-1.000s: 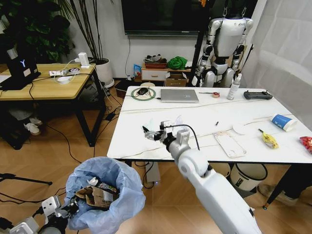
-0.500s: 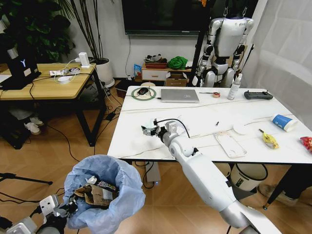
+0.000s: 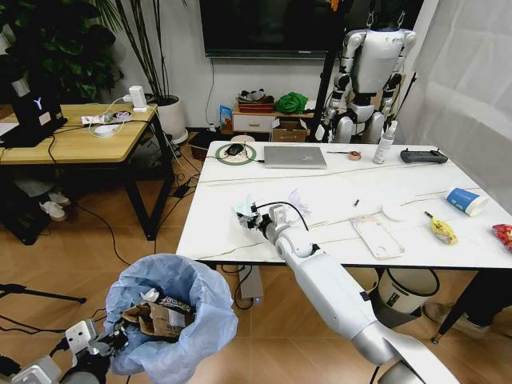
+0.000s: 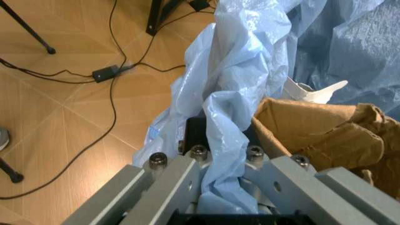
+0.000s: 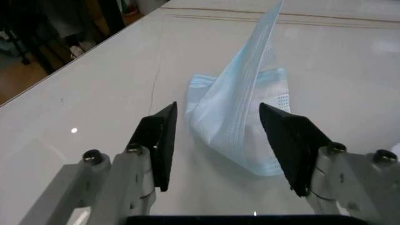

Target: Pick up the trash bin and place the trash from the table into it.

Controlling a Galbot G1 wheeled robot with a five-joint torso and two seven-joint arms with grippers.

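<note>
1. Step in hand: gathering litter off the large white marble-look table (image 3: 336, 200) with thin dark veins. The right gripper (image 5: 218, 140) sits low over the tabletop near its left front part, jaws spread apart, a crumpled pale-blue pleated face mask (image 5: 247, 122) standing between them. The pads are not yet on it.

2. The left gripper (image 4: 222, 161) is down by the floor, left of the table, clamped on the rim of the small round trash bin wrapped in a baggy light-blue translucent liner (image 3: 172, 320). Liner folds bunch between its fingers. The bin already holds a torn brown cardboard piece (image 4: 319, 133) and some white scraps.

3. More trash lies toward the table's right side: a clear plastic tray (image 3: 377, 237), a yellow wrapper (image 3: 441, 229), a blue paper cup (image 3: 464, 200).

4. Next move, as judged: close the jaws squarely on the mask's upright fold, lift clear, then carry it over the bin's mouth. The mask is light and limp; a shallow pinch could slip off it.

5. Against the frame half a second back: the right gripper has crept slightly farther over the table and now brackets the mask. The bin and left arm are unchanged.
</note>
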